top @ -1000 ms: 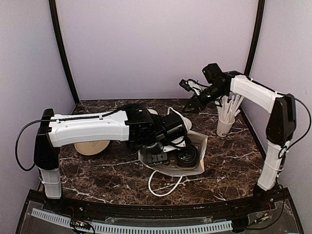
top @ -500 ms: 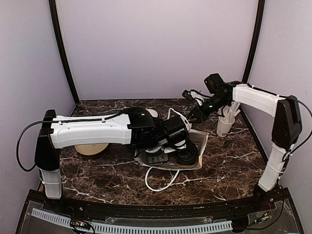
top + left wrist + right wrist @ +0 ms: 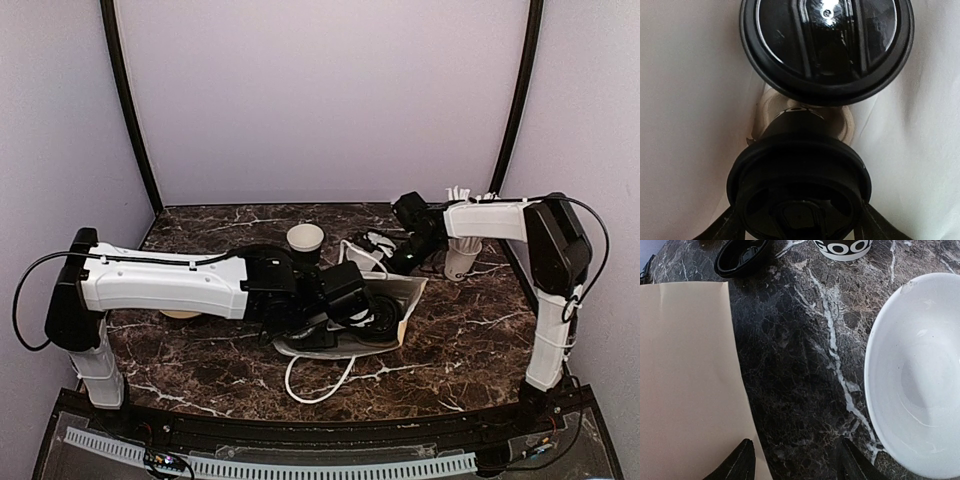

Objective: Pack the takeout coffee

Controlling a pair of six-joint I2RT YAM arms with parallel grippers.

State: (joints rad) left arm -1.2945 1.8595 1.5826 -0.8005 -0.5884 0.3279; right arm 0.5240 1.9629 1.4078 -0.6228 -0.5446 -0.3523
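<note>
Inside the white paper bag [image 3: 408, 297], a lidded takeout coffee cup [image 3: 800, 175] sits between my left gripper's fingers [image 3: 799, 218], which press on the sides of its black dome lid. A second lidded cup [image 3: 827, 45] stands just beyond it in the bag [image 3: 690, 100]. An open coffee cup [image 3: 305, 238] with a white inside stands behind the bag; its white lettering [image 3: 842, 247] shows in the right wrist view. My right gripper [image 3: 797, 461] hangs open low over bare marble, between the bag's edge [image 3: 685, 380] and a white bowl [image 3: 915, 375].
A loose black lid [image 3: 740, 257] lies on the marble near the open cup. The white cup of straws [image 3: 460, 258] stands at the back right, behind my right arm [image 3: 490, 218]. The bag's cord handle [image 3: 310, 385] loops toward the front. A tan disc [image 3: 178, 313] peeks out under my left arm.
My right arm has swung down from beside the straws to low over the table at the bag's far edge. My left gripper has stayed in place in the bag with the cup.
</note>
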